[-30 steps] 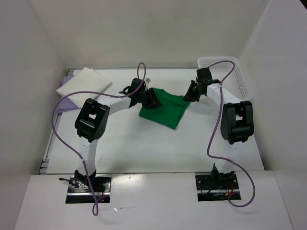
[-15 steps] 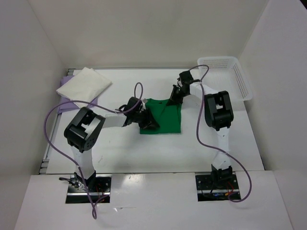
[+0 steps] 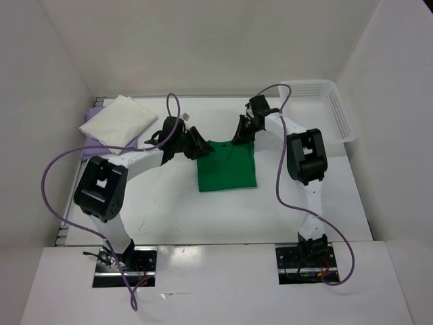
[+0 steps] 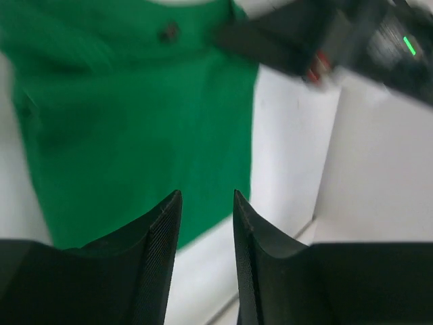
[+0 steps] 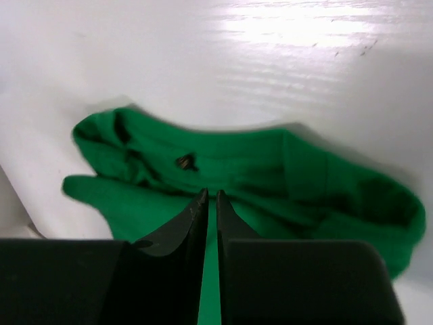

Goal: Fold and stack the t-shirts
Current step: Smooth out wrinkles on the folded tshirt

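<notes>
The bright green t-shirt lies folded in a rectangle at the table's middle. It also shows in the left wrist view and the right wrist view. My left gripper is at the shirt's far left corner, its jaws open with nothing between them. My right gripper is over the shirt's far edge near the collar, its jaws shut to a hairline gap with no cloth bunched at the tips. The folded cream white t-shirt lies on the lavender t-shirt at the far left.
A white mesh basket stands at the far right corner. White walls close in the table on the left, back and right. The arms' purple cables loop above the table on both sides.
The green shirt went from held and draped to lying flat, folded. My left gripper moved back and left off the cloth. My right gripper shifted slightly left along the far edge.
</notes>
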